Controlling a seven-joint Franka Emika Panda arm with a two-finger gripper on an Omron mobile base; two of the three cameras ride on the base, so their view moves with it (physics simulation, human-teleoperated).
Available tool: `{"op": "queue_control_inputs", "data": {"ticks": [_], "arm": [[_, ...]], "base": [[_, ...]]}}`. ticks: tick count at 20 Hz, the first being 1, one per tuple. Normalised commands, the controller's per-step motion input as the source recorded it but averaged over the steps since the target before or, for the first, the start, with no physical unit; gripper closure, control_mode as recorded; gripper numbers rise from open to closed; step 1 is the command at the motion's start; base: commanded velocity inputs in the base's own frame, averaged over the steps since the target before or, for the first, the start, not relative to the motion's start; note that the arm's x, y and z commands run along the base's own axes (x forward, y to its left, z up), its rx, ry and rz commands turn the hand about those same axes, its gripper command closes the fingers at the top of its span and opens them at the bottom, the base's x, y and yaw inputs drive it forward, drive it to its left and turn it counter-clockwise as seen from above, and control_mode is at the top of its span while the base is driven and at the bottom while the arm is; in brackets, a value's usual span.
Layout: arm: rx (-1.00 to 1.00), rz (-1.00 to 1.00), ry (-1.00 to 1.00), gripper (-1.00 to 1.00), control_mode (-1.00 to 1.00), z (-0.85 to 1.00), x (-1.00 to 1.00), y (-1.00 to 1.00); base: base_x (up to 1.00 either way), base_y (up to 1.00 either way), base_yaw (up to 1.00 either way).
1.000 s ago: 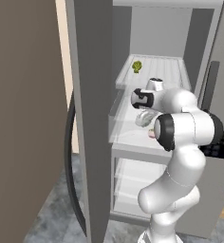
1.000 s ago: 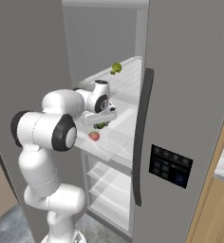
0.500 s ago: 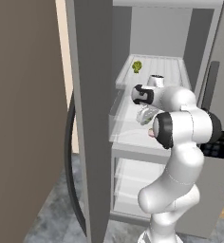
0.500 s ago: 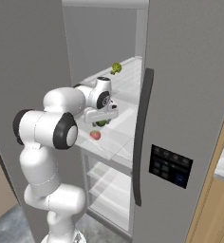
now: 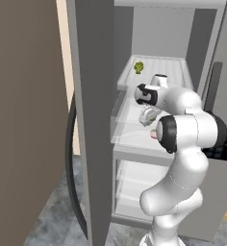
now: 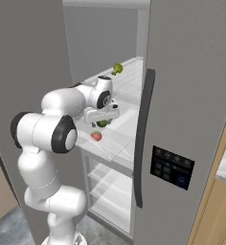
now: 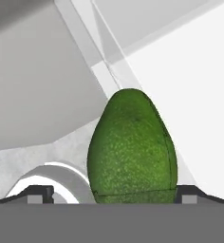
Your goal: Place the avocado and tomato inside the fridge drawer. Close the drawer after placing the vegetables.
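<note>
The hand point(image 6: 102, 116) hangs over the open drawer point(image 5: 130, 129), fingers spread wide with the tips well apart on either side of the avocado point(image 7: 131, 148). In the hand view the fruit sits between those tips but neither seems to press on it, so it looks let go, lying in the drawer or about to settle there; whether it is fully at rest I cannot tell. In the right base view the avocado point(image 6: 102, 124) shows as a dark green spot just under the hand, and the tomato point(image 6: 96, 136) lies in the drawer near it, toward the front. A pale lumpy vegetable point(image 6: 117, 68) sits on the shelf point(image 5: 169, 67) behind, well apart from the drawer.

The risks from here: lifting off at a slant could nudge the rounded avocado and send it rolling against the tomato or toward the drawer wall. The drawer stands pulled out, and a hard push could jolt both fruits.
</note>
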Motion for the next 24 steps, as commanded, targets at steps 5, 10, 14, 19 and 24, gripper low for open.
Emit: {"op": "queue_control_inputs", "data": {"ticks": [5,10,14,19,24], "arm": [[0.00,0.00,-0.19,-1.00,-1.00,0.20,-0.49,0.01],[0.00,0.00,-0.29,-1.00,-1.00,0.45,-0.71,0.04],[0.00,0.00,-0.29,-1.00,-1.00,0.70,-0.70,0.19],[-0.04,0.00,-0.24,-1.00,-1.00,0.27,-0.79,0.55],[-0.04,0.00,-0.21,-1.00,-1.00,0.26,-0.66,0.46]], "base": [[0.00,0.00,0.00],[0.00,0.00,0.00],[0.00,0.00,0.00],[0.00,0.00,0.00],[0.00,0.00,0.00]]}}
